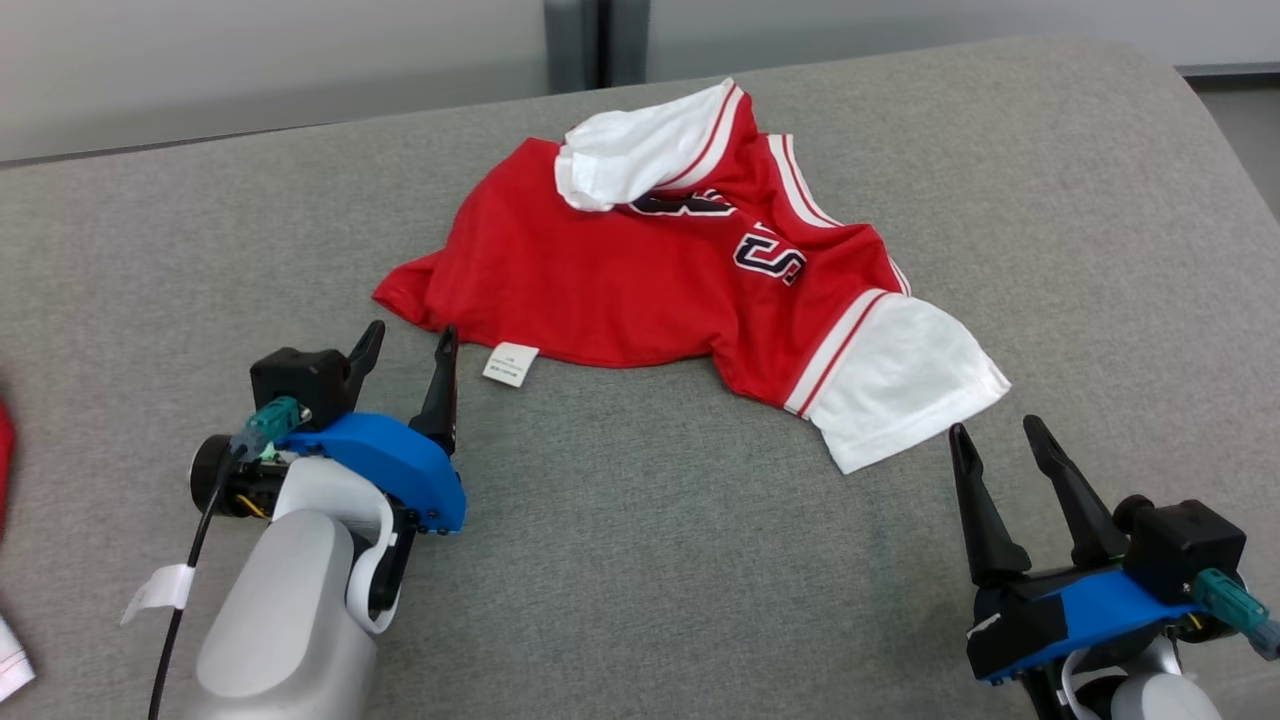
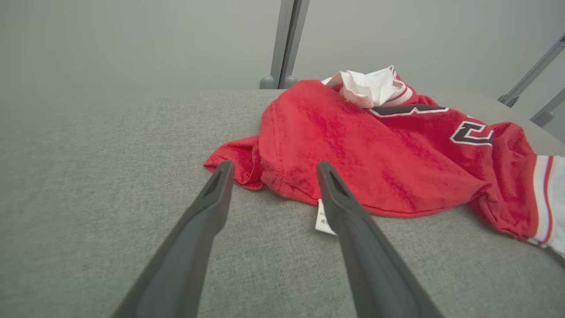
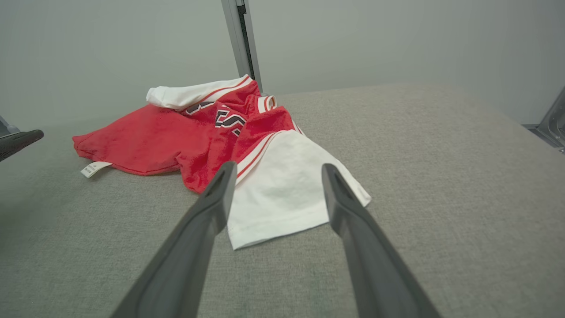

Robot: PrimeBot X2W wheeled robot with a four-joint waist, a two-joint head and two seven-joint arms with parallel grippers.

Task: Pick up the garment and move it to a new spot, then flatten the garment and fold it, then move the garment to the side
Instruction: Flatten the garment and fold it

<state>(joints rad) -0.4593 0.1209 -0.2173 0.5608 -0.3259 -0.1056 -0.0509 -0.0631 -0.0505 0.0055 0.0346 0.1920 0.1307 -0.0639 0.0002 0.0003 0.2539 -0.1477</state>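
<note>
The garment [image 1: 640, 270] is a red jersey with white sleeves and dark lettering, lying rumpled on the grey fabric surface [image 1: 640, 560]. One white sleeve is folded over its top; the other spreads toward the lower right. A white label [image 1: 509, 364] sticks out from its near hem. My left gripper [image 1: 410, 337] stands open just short of the garment's near left corner [image 2: 234, 165], holding nothing. Near the spread white sleeve [image 3: 282, 194], my right gripper [image 1: 995, 432] is open too and empty, its tips just shy of the sleeve's edge.
Red and white cloth [image 1: 8, 560] shows at the far left edge of the head view. Behind the surface runs a pale wall with a grey upright post [image 1: 595, 40]. The surface's right edge [image 1: 1230, 130] drops off at the far right.
</note>
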